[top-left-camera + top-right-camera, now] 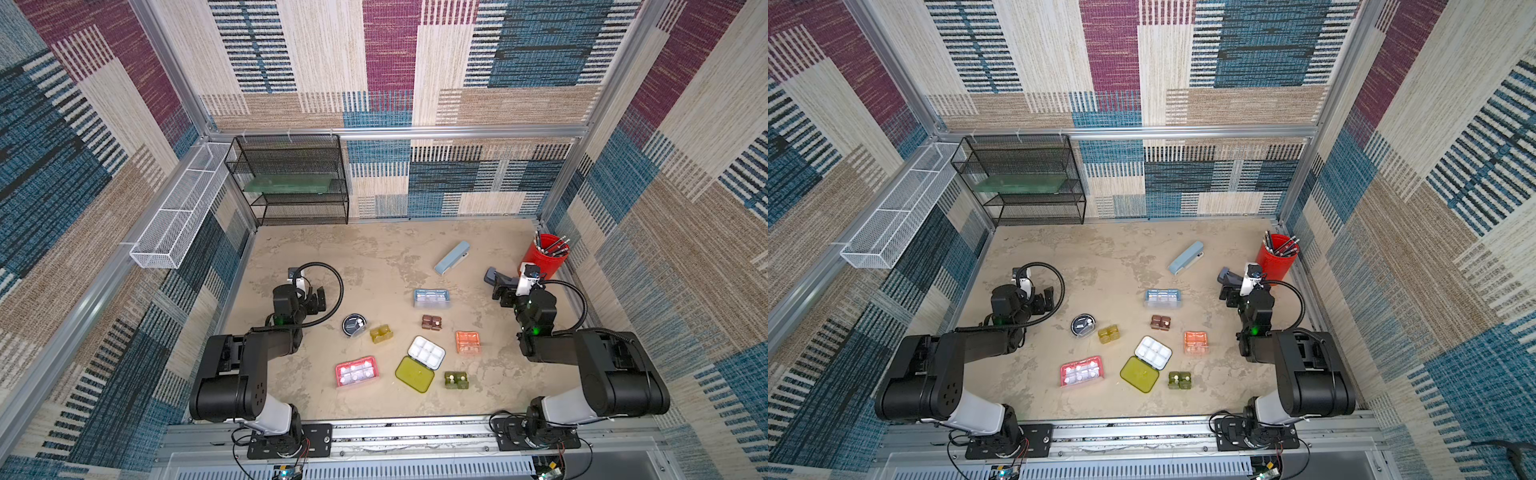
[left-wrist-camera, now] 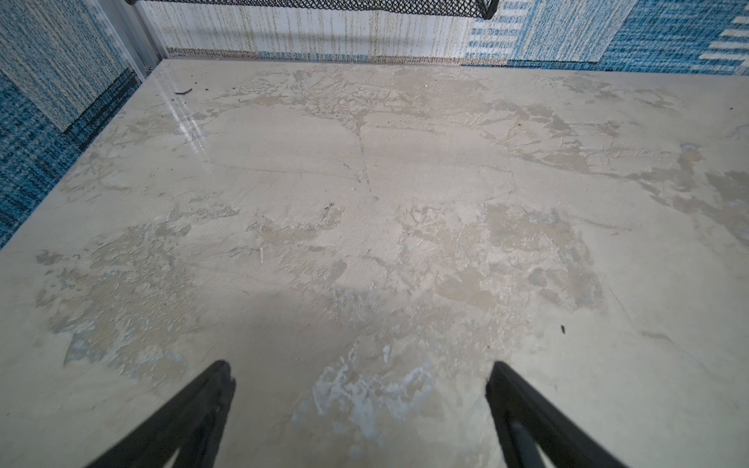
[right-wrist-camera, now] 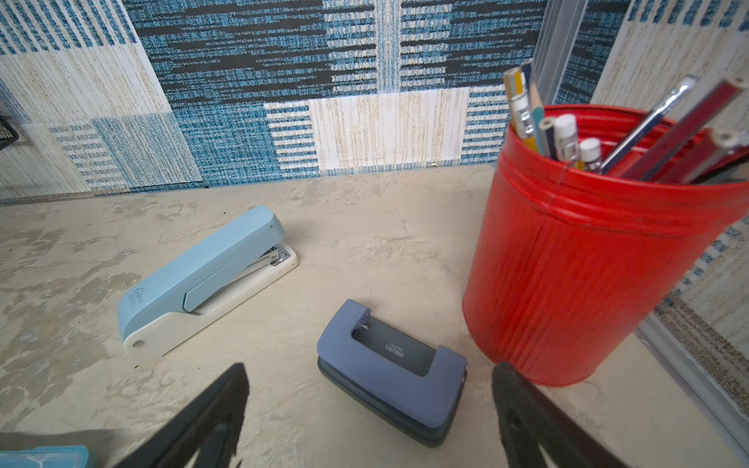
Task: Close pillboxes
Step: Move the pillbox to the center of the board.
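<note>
The left hand [image 2: 360, 366] hangs wide and empty over bare tabletop [image 2: 364, 182] near the left edge. The right hand [image 3: 371, 364] is also wide, holding nothing, and hovers near the right edge by a grey-blue hole punch [image 3: 405, 389] and a red cup [image 3: 567, 263]. The pillboxes [image 1: 357, 371] lie scattered mid-tabletop towards the front edge, apart from both hands — the yellow-green pillbox [image 1: 414, 374] has its lid flipped open beside its white tray [image 1: 427, 352].

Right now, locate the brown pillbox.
In both top views, the brown pillbox sits centrally, nearer the robot than the light blue pillbox, left of the orange pillbox.
</note>
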You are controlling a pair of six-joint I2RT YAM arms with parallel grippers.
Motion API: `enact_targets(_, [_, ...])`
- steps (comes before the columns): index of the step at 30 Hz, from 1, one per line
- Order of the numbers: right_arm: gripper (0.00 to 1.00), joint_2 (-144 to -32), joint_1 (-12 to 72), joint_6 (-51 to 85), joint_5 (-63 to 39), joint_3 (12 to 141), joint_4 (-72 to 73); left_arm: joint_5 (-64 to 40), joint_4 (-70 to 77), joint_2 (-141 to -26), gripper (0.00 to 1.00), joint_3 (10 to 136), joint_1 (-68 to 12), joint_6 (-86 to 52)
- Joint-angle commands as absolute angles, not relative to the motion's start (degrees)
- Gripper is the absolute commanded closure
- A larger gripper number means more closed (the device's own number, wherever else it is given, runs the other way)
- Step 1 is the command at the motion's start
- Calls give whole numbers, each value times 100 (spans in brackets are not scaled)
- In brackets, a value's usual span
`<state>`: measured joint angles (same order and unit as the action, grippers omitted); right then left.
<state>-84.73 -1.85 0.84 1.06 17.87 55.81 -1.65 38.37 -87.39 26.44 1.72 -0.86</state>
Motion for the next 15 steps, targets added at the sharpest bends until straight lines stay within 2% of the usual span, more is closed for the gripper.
enact_targets(1, [5, -8462, -185, 123, 67, 1793, 5766, -198, 4041, -8742, 0, 2663, 176, 53])
enact_targets(11, [5, -8417, -168, 113, 118, 1774, 5787, -198, 4034, -8733, 0, 2663, 170, 53])
enact_targets(14, [5, -8288, -137, 165, 319, 2086, 5113, -138, 4045, -8638, 0, 2658, 175, 23])
enact_targets(15, [5, -8246, -126, 196, 376, 2246, 4803, 29, 3646, -8480, 0, 2787, 176, -39])
